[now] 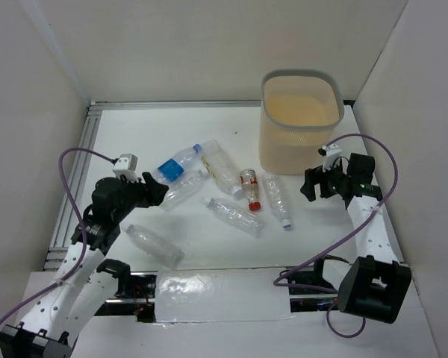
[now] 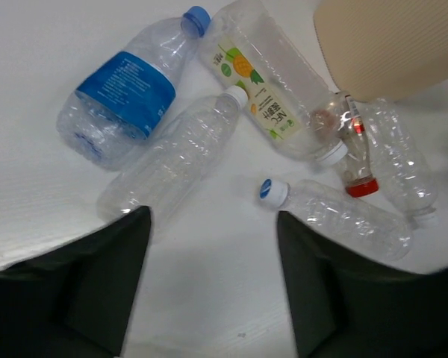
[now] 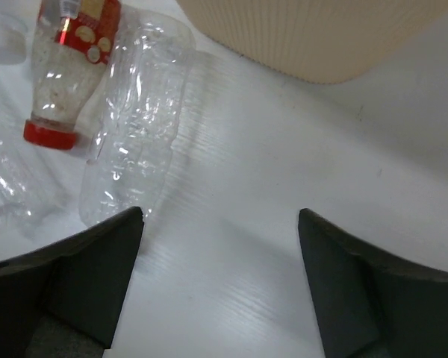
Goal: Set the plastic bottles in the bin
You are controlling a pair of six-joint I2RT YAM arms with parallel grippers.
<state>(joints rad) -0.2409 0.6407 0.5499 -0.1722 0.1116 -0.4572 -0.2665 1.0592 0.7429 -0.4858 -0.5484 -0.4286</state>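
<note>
— Where are the plastic bottles (image 1: 235,216)?
— Strewn on the bench (image 1: 134,149) beside the bin (image 1: 284,149). My left fingers (image 2: 97,283) and right fingers (image 3: 82,276) gape, empty.
— Handling?
— Light, slick, crushable, I reckon: pinch mid-body gently.

Bright, even light; soft wrist-view blur

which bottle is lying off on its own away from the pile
The clear unlabelled bottle at the near left, beside the left arm. The other bottles lie bunched together nearer the bin.
</note>
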